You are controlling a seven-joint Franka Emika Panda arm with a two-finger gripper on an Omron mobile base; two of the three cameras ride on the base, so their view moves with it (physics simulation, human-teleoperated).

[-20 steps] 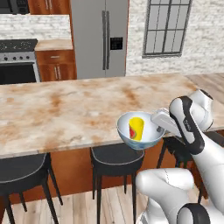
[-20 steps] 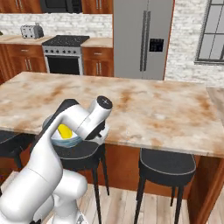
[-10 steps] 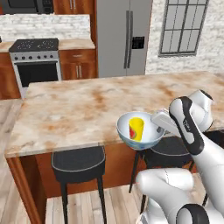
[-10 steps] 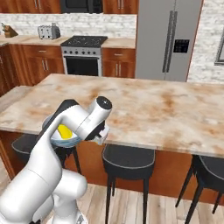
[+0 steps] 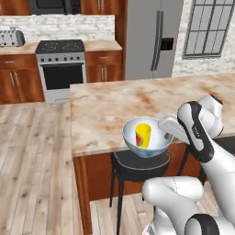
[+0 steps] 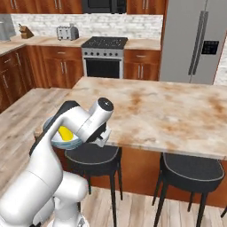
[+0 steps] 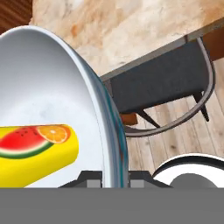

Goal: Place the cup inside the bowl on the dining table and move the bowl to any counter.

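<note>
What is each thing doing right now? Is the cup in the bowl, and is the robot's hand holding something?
cup: lying on its side inside the bowl.
bowl: held up by its rim, at the table's near edge, above a stool.
gripper: shut on the bowl's rim.
dining table: bare marble top.
stool: standing under the table edge, nobody on it.

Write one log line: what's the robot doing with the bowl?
gripper: shut on bowl rim | cup: inside bowl | bowl: carried above dining table edge
</note>
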